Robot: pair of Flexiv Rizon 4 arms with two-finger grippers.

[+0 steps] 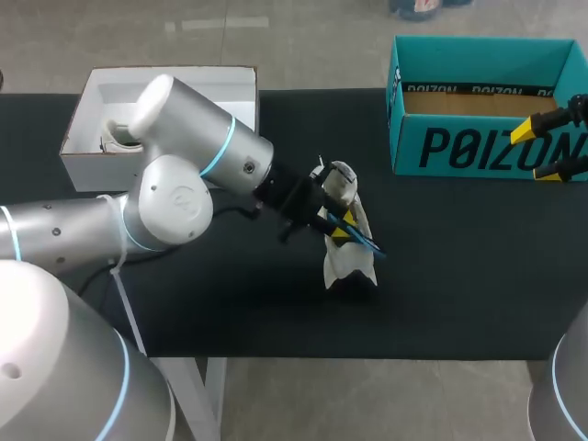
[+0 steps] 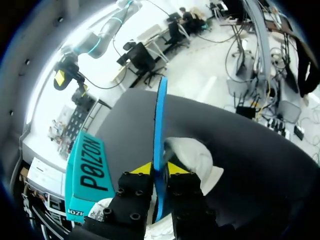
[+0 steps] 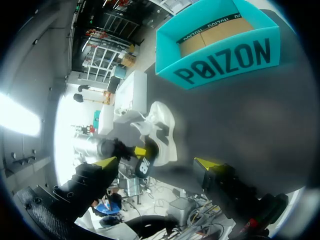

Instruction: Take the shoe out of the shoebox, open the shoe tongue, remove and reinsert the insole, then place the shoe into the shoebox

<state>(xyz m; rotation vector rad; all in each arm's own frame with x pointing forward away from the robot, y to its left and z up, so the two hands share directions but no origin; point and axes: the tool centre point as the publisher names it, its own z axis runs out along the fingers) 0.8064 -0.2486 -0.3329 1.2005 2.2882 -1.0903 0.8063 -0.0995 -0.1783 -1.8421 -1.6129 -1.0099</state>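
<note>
At the middle of the desk (image 1: 459, 276), my left tool (image 1: 335, 225) is right over the shoe (image 1: 347, 262), which stands on the black top outside both boxes. From the left wrist view, that tool (image 2: 159, 169) is pinched almost closed on the thin blue insole (image 2: 160, 125), one yellow tip on each face. The insole runs edge-on straight ahead of the fingers, with the white shoe (image 2: 192, 157) just beyond and under them. I can't tell whether the far end of the insole is inside the shoe.

The teal shoebox (image 1: 487, 147) sits open at about two o'clock from the shoe, well apart. A white box (image 1: 165, 83) is at ten o'clock. My right tool (image 1: 542, 152) hangs at three o'clock by the front wall of the shoebox, fingers spread wide, holding nothing. The right wrist view agrees: tool (image 3: 156, 165) agape, shoe (image 3: 162, 127) ahead of it.

I read this as the insole step. To do it well, I'd keep the pinch firm near the heel end and line the insole's length up with the shoe's opening. Then I'd feed the toe end in low and flat. The shoe looks light and floppy, so it could tip or slide. Bringing the idle right tool over to steady it makes sense.
</note>
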